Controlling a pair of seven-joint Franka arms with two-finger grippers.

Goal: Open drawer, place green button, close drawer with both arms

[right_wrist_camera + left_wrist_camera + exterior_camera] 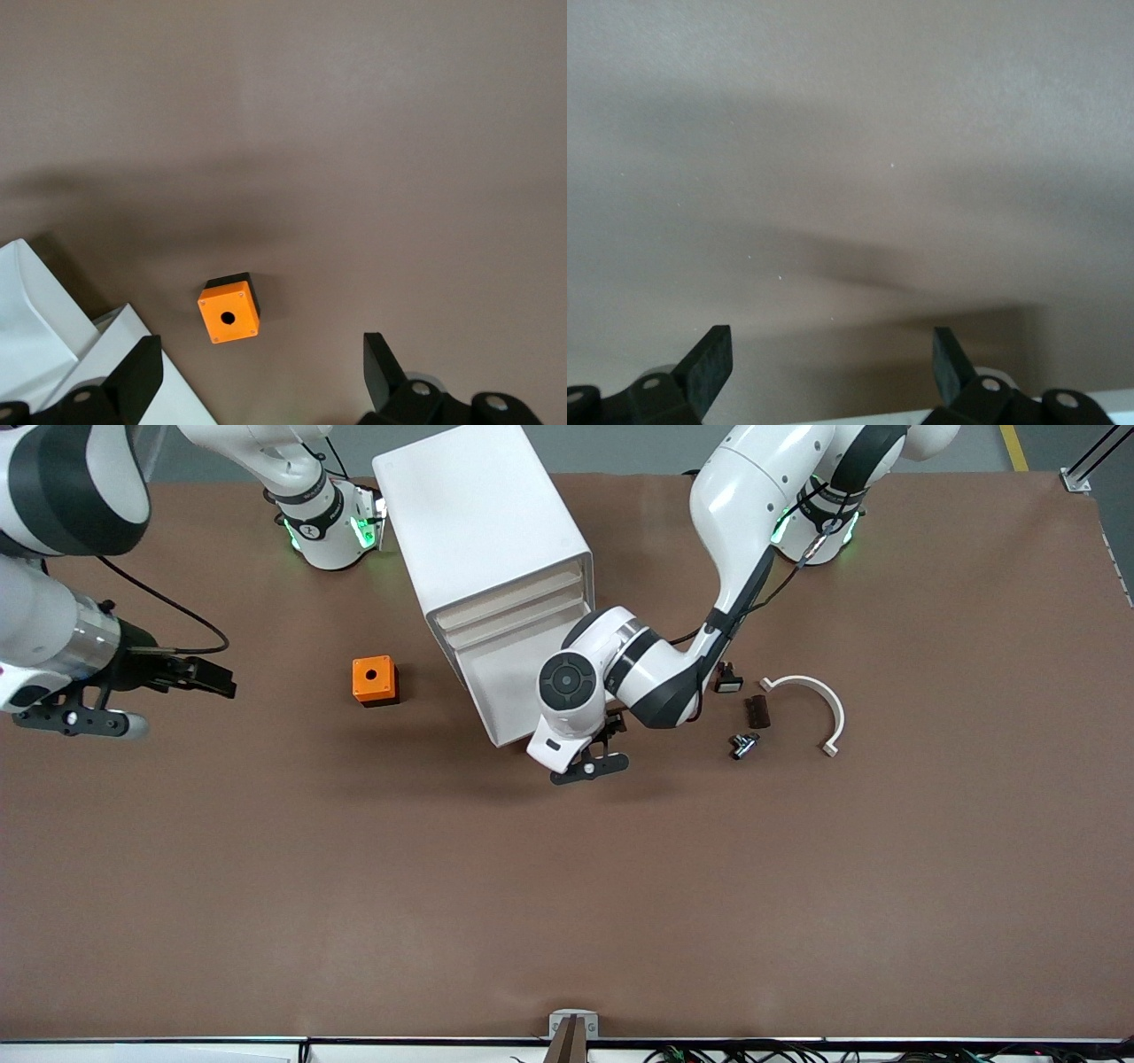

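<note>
The white cabinet (483,522) stands at the middle of the table, near the robots' bases. Its lowest drawer (500,686) is pulled out and looks empty. My left gripper (613,731) hangs low beside the drawer's front corner, mostly hidden under its wrist. In the left wrist view it (833,363) is open and empty over bare table. The small button (742,745) lies on the table toward the left arm's end. My right gripper (208,677) is open and empty in the air toward the right arm's end; its wrist view (261,372) shows its fingers wide apart.
An orange box with a hole (375,680) (229,310) sits beside the cabinet (53,354) toward the right arm's end. Near the button lie a black piece with a white face (728,682), a dark brown block (756,710) and a white curved piece (811,700).
</note>
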